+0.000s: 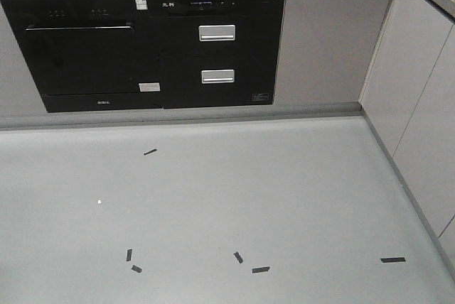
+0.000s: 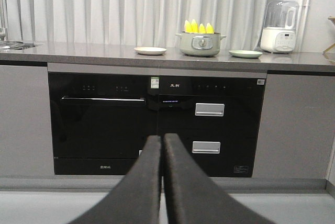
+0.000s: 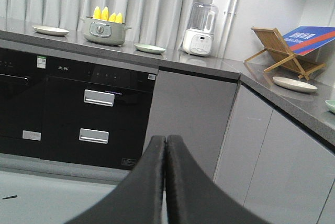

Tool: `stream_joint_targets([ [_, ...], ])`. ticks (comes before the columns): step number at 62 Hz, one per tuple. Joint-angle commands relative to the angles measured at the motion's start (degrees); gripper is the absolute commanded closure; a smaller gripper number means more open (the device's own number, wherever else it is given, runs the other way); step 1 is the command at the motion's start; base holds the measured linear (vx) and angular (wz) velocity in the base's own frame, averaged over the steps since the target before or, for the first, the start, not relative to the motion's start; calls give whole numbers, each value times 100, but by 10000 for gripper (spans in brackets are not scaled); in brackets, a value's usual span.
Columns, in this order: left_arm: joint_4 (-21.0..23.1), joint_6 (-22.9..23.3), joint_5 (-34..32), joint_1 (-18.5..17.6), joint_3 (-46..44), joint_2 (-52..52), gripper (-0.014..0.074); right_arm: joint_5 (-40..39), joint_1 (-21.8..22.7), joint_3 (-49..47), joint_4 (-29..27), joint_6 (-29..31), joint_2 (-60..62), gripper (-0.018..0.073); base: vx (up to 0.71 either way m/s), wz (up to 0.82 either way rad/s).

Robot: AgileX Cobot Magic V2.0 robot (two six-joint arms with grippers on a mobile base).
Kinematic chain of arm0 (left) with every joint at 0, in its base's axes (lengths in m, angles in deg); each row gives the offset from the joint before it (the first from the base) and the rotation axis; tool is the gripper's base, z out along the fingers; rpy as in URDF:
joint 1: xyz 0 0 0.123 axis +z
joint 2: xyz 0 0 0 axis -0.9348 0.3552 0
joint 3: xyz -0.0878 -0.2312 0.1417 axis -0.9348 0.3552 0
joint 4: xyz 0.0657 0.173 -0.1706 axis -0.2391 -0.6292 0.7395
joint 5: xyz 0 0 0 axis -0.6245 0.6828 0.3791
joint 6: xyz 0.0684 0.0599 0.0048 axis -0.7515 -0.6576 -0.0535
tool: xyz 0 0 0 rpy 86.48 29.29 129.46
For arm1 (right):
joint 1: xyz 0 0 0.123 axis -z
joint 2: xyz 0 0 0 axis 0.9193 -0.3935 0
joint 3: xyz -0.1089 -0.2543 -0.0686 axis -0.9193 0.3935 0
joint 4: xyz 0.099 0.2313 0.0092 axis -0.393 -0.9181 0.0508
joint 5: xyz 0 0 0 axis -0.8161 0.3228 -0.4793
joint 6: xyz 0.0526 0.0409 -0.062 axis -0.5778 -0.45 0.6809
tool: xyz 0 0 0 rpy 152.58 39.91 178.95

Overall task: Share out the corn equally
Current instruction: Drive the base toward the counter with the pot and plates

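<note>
Grippers first: left gripper (image 2: 161, 137) has its fingers pressed together with nothing between them. It points level at the oven (image 2: 102, 122), a little above counter (image 2: 78, 54) height. The right gripper (image 3: 165, 138) is likewise closed tight and empty, aimed at the cabinet (image 3: 191, 119) beside the drawers.

Corn (image 2: 198, 26): four cobs stand tips-up in the pot (image 2: 199, 45), mid-counter in front of the curtain. Standing upright, their tips rise above the rim, which should let them be pinched from above.

A cream plate (image 2: 150, 51) sits near the pot's left and a green plate (image 2: 245, 54) near its right. Both look bare. Judgement: this flanking layout suits two cobs per plate, one arm serving each side.

Progress: nothing distributed yet, as all the corn is in the pot. The front view shows only floor (image 1: 213, 197) with tape marks (image 1: 150, 152) and the appliance fronts, with no arm in sight. Both arms appear held just above counter height and closed, probably a travel pose.

Next move calls for reaching an arm forward to the pot and spreading its jaws over one cob tip.

Risks: the cobs are packed close, so lifting one may drag a neighbour. A round cob may also roll on a shallow plate.
</note>
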Motion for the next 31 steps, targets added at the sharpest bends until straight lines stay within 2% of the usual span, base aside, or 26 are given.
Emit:
stream_joint_targets([
  [1,-1,72,-433,-1,23,-97,603,-437,42,58,45,25,21,564,0,0],
  [31,-1,72,-433,-1,23,-97,603,-437,42,58,45,25,21,564,0,0],
])
